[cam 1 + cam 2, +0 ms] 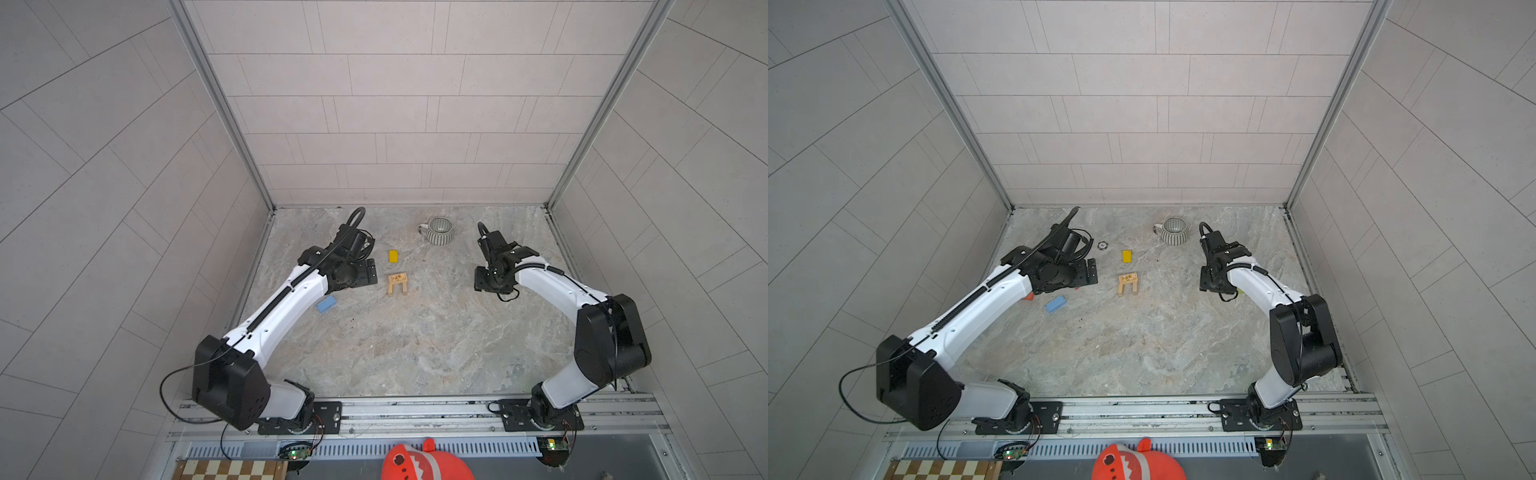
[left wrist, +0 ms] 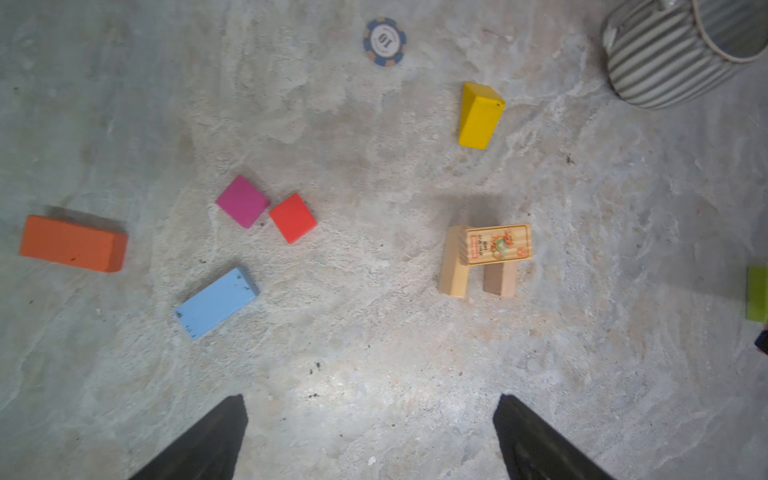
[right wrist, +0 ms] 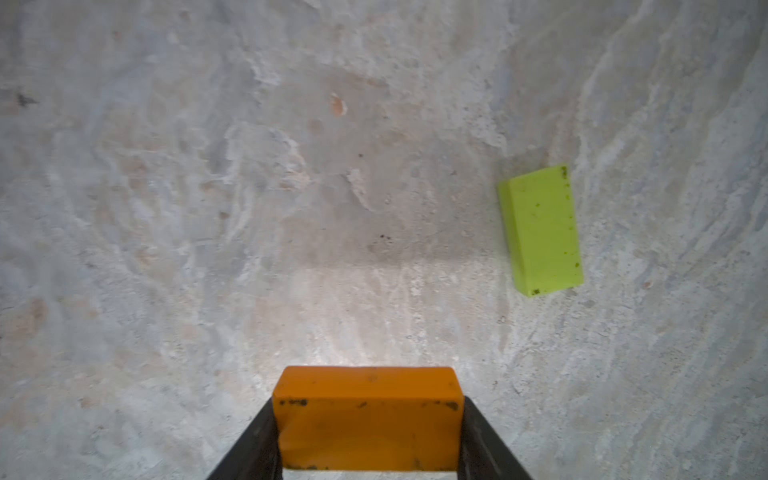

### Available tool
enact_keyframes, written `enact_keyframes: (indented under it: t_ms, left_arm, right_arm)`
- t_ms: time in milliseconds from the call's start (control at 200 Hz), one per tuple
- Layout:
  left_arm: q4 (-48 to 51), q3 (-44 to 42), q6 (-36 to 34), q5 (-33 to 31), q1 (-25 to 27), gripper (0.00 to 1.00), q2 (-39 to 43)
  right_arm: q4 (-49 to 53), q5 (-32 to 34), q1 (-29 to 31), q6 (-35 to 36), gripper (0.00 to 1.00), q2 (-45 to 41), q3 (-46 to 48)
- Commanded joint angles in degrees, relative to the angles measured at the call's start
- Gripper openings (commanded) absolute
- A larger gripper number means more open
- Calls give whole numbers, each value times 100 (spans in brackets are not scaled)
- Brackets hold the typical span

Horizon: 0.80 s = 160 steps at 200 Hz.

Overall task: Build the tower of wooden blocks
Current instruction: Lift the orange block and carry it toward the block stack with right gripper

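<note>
Right pincer (image 3: 368, 428) is clamped on an amber block (image 3: 365, 386), fingers tight on both ends. Only the wrist view shows this; in both top views the wrist covers the pincer and block. Can't tell if the block is clear of the surface (image 1: 415, 345).

Left pincer (image 2: 370, 419) is spread wide with nothing between the fingers. Only the fingertips show, cut off at the frame edge.

Tower (image 2: 486, 257) is mid-surface between the two arms: two tan bricks upright side by side with a printed brick across their tops. It is small in both top views (image 1: 397, 284) (image 1: 1128, 284), and the print is unreadable.

- Magenta block (image 2: 243, 201) and red block (image 2: 293, 218) sit corner to corner; the left arm (image 1: 286, 303) hides them from above.
- Orange block (image 2: 72, 243) is mostly under that arm, a sliver showing in a top view (image 1: 1028, 296).
- Poker chip (image 2: 384, 41) shows in a top view (image 1: 1103, 245).
- Green block (image 3: 540, 228) lies flat near the right pincer, cut off at the left wrist view's edge (image 2: 757, 293).
- Blue block (image 1: 326, 304) is beside the left arm.
- Yellow block (image 1: 393, 256) is just behind the tower.
- Striped mug (image 1: 437, 231) is further back and cropped in the left wrist view (image 2: 673, 54).
</note>
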<state>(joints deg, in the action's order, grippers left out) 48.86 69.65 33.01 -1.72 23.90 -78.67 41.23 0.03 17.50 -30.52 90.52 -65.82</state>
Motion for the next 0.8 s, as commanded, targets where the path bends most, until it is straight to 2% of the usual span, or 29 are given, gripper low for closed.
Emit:
enact_keyframes:
  t_ms: [0, 265, 445, 616, 796]
  left_arm:
    - [386, -283, 68, -242, -231, 100, 332]
    - [456, -923, 291, -383, -816, 100, 838]
    - [548, -1217, 521, -484, -979, 100, 942]
    - [717, -1288, 614, -770, -1119, 100, 936]
    - [666, -1473, 626, -778, -1298, 100, 1068]
  right_arm:
    - [336, 104, 434, -266, 53, -31, -379]
    - [499, 185, 1447, -588, 52, 634, -1384]
    - [628, 260, 2019, -794, 51, 1204, -2027]
    - [769, 304, 2398, -942, 51, 1662, -2560]
    - [989, 341, 2665, -1033, 51, 2138, -3109]
